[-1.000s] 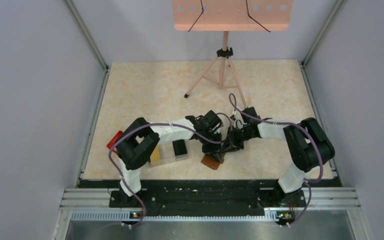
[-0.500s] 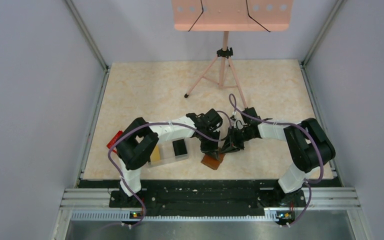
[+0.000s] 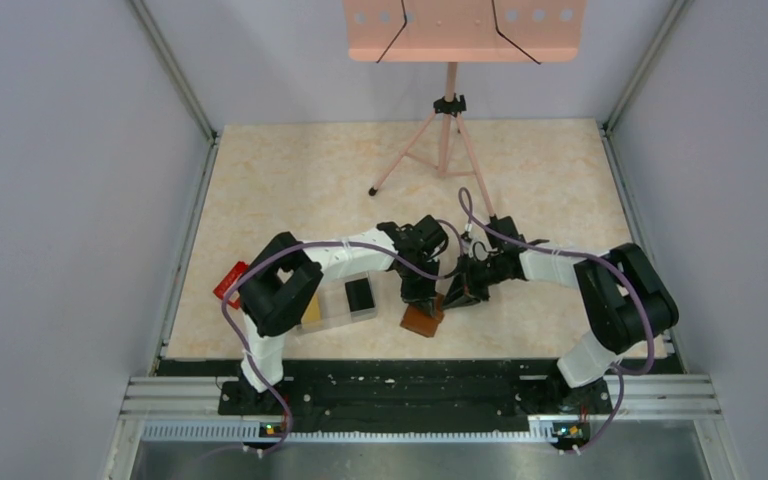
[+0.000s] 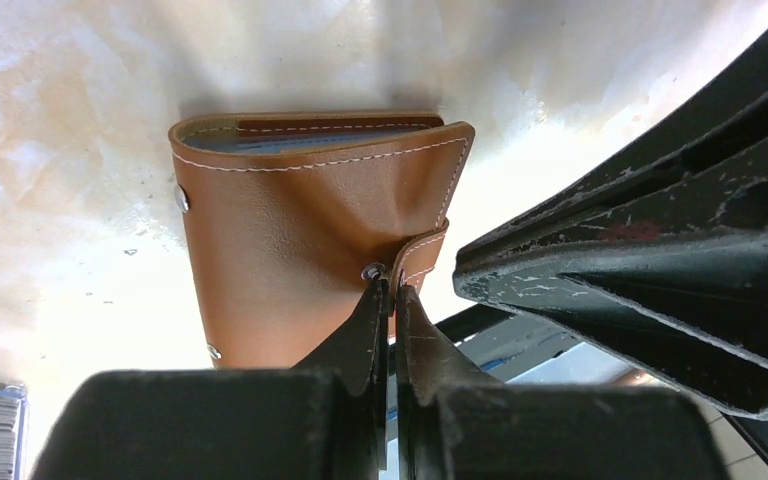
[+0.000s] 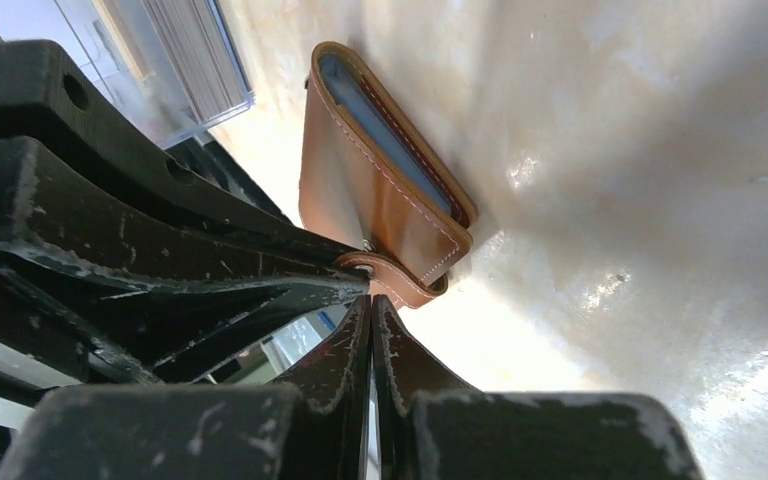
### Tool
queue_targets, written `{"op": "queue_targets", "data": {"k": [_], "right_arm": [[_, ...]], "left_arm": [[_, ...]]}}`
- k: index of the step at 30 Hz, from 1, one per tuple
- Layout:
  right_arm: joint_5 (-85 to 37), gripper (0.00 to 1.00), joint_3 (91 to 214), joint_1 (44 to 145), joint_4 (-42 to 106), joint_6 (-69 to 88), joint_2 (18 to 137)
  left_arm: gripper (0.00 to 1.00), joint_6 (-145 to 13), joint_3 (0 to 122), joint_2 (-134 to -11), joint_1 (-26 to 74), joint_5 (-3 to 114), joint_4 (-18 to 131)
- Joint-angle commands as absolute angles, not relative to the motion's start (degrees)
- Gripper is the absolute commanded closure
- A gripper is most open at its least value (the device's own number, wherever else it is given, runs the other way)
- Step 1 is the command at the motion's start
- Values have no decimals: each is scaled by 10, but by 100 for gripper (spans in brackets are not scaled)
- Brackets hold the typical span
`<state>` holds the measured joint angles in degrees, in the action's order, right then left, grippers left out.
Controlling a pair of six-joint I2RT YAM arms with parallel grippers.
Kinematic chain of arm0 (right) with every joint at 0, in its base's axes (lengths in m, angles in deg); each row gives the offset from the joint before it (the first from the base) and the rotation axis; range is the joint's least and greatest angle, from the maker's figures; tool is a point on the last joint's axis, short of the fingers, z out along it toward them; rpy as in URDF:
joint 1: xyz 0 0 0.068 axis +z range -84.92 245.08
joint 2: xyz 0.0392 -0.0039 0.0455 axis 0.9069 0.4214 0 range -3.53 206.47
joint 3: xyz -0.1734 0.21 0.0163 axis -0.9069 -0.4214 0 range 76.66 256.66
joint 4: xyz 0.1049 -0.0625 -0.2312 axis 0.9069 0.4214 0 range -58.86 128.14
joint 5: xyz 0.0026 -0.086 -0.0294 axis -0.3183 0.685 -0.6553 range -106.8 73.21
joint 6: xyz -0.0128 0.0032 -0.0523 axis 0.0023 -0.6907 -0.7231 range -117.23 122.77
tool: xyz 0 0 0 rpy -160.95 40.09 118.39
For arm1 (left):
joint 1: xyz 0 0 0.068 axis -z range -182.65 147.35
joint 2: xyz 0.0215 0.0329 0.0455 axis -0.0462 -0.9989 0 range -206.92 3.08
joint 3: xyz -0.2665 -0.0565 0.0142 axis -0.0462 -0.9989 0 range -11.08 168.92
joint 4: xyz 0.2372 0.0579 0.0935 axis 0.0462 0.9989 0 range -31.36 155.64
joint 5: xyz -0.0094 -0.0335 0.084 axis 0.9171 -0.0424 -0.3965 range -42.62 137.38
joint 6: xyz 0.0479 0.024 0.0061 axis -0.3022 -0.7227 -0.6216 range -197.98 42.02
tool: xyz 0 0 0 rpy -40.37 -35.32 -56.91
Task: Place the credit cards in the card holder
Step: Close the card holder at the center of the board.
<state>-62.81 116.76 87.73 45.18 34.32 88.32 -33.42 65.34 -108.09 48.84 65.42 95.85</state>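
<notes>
The brown card holder (image 3: 422, 321) lies folded on the table between both grippers, and its pale blue inside shows at the open edge (image 4: 300, 140). My left gripper (image 4: 392, 288) is shut on the holder's snap tab (image 4: 422, 256). My right gripper (image 5: 371, 300) is shut with its tips against the underside of the same tab (image 5: 400, 282) and nothing visible between them. The credit cards sit in the clear tray (image 3: 332, 322) to the left: a black card (image 3: 360, 293) and a yellow card (image 3: 312, 312). Their stacked edges (image 5: 192, 50) show in the right wrist view.
A pink tripod stand (image 3: 448, 140) stands on the far part of the table. A small red object (image 3: 229, 281) lies at the table's left edge, beside the left arm. The two grippers' fingers cross closely over the holder.
The left jaws closed onto the snap tab, then the right jaws closed fully. The left wrist shifted a little to the right. The card holder stays in place.
</notes>
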Motion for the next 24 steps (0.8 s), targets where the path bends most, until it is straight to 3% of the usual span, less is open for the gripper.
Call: {"op": "queue_targets", "data": {"k": [1,9,15,17,24], "right_arm": [[-654,100,1160,886,430,336,869],[-639,100,1160,906,408,352,901],[-608,100,1169,915,418,353,926],[-599,100,1169,915,423,355,928],[-594,100,1169,916,425,355,931]], "left_arm": [[100,-347,679,-1088,489,627,986],[99,-357,686,-1092,489,626,991],[68,-358,686,-1069,488,630,983],[64,-357,687,-1059,487,623,986],[69,-357,670,-1051,481,615,989]]}}
